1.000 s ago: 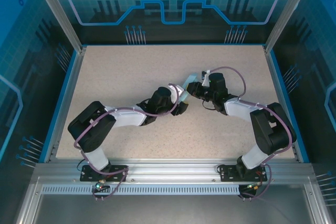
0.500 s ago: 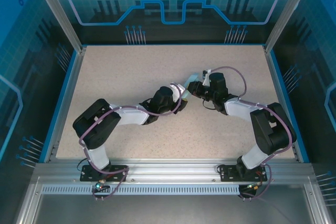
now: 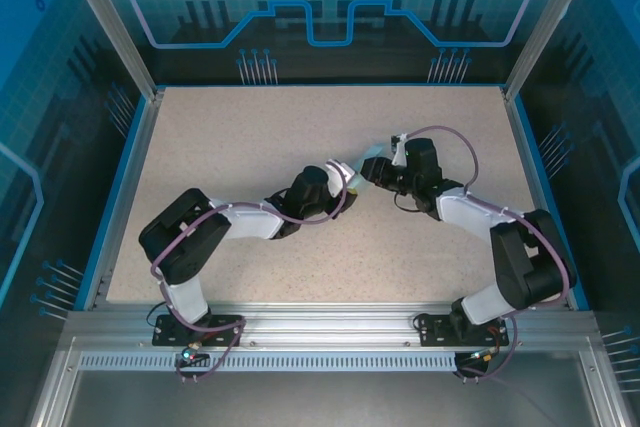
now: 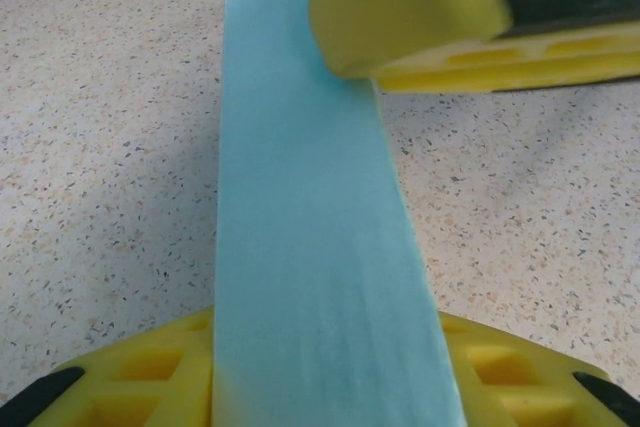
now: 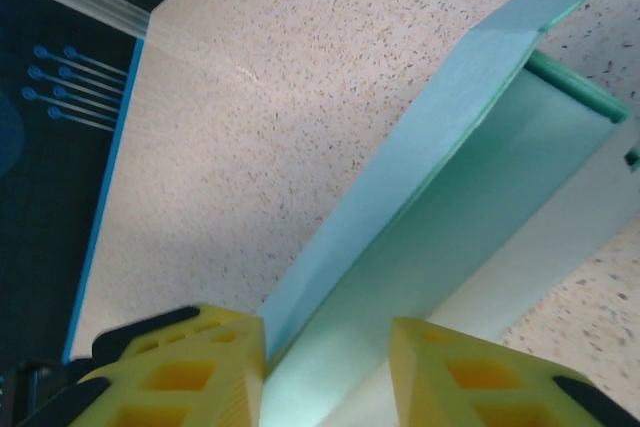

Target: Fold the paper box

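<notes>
The paper box (image 4: 310, 227) is a light blue card box held just above the table, its long face running up the left wrist view. My left gripper (image 4: 330, 372) is shut on it, a yellow finger against each side. In the top view the box (image 3: 348, 169) sits between the left gripper (image 3: 343, 185) and the right gripper (image 3: 370, 169) at mid-table. My right gripper (image 5: 328, 367) stands open. One wall of the box's open end (image 5: 440, 197) passes between its fingers, close to the left one. A right finger (image 4: 400, 7) sits inside the box's open end.
The speckled beige table (image 3: 250, 137) is ringed by a blue rim (image 3: 130, 177) and metal frame posts. Both arms reach in from the near edge and meet near the middle.
My right gripper has opened off the box and its arm has shifted slightly right. My left gripper has narrowed onto the box.
</notes>
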Motion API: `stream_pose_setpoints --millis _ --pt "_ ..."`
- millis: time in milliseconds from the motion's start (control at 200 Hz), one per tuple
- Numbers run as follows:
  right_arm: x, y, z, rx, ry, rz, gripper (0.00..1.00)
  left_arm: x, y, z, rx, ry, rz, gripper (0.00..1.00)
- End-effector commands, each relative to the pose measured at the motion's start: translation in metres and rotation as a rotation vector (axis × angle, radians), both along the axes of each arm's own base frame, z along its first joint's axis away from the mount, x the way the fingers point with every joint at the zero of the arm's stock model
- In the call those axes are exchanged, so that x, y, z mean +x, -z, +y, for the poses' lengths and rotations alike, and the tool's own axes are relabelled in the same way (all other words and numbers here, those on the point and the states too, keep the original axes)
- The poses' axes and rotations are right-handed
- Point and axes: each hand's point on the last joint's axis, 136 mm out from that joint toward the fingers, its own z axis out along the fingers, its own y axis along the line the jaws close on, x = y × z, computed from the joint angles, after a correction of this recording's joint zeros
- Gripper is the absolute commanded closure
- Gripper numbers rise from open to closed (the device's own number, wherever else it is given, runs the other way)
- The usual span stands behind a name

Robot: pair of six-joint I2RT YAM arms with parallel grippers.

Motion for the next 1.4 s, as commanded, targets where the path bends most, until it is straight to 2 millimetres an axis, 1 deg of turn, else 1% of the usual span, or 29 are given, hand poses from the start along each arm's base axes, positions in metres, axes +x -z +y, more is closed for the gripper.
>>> stream_pose_setpoints --millis 0,115,155,160,175,255,360,455,545,625,740,830,926,1016,1106,1166,1336,1396 --pt "-0.006 -0.019 -0.009 -0.081 -0.05 -0.048 0.58 0.0 -0.021 0.007 -0.023 0.044 -0.059 0.63" --pt "-0.009 -0.041 -0.016 -0.158 -0.104 -0.127 0.54 -0.001 -0.027 0.017 -0.032 0.076 -0.051 0.63" --pt "-0.013 -0.044 -0.018 -0.195 -0.129 -0.147 0.53 -0.001 -0.03 0.02 -0.039 0.09 -0.045 0.63" --pt "-0.01 -0.049 -0.018 -0.197 -0.129 -0.161 0.53 -0.001 -0.03 0.02 -0.039 0.091 -0.046 0.63" --pt "-0.008 -0.057 -0.02 -0.21 -0.133 -0.181 0.53 -0.001 -0.03 0.022 -0.042 0.096 -0.043 0.63" --pt "-0.005 -0.072 -0.027 -0.278 -0.162 -0.239 0.51 -0.002 -0.035 0.027 -0.052 0.127 -0.036 0.63" --pt "0.002 -0.085 -0.031 -0.349 -0.215 -0.306 0.5 -0.003 -0.039 0.034 -0.043 0.157 -0.037 0.64" --pt "0.011 -0.089 -0.032 -0.435 -0.283 -0.359 0.49 -0.004 -0.044 0.041 -0.047 0.184 -0.029 0.64" --pt "0.015 -0.086 -0.029 -0.504 -0.38 -0.404 0.48 -0.007 -0.047 0.045 -0.052 0.223 -0.003 0.64" --pt "0.014 -0.084 -0.021 -0.54 -0.494 -0.478 0.47 -0.008 -0.046 0.048 -0.042 0.239 0.026 0.64" --pt "0.019 -0.078 -0.027 -0.65 -0.554 -0.514 0.47 -0.012 -0.044 0.051 -0.034 0.262 0.052 0.64" --pt "0.021 -0.068 -0.032 -0.737 -0.623 -0.522 0.46 -0.015 -0.041 0.051 -0.032 0.271 0.065 0.64" --pt "0.022 -0.057 -0.032 -0.805 -0.708 -0.562 0.47 -0.017 -0.039 0.05 -0.043 0.274 0.073 0.64" --pt "0.023 -0.05 -0.027 -0.816 -0.776 -0.593 0.48 -0.018 -0.037 0.05 -0.048 0.274 0.082 0.64" --pt "0.023 -0.045 -0.022 -0.801 -0.836 -0.603 0.48 -0.018 -0.039 0.05 -0.056 0.272 0.077 0.64" --pt "0.027 -0.042 -0.02 -0.799 -0.859 -0.601 0.49 -0.018 -0.039 0.051 -0.057 0.267 0.077 0.64" --pt "0.037 -0.032 -0.023 -0.777 -0.895 -0.57 0.52 -0.019 -0.042 0.051 -0.063 0.266 0.074 0.64" --pt "0.038 -0.032 -0.022 -0.755 -0.908 -0.578 0.53 -0.019 -0.041 0.051 -0.065 0.264 0.076 0.63"
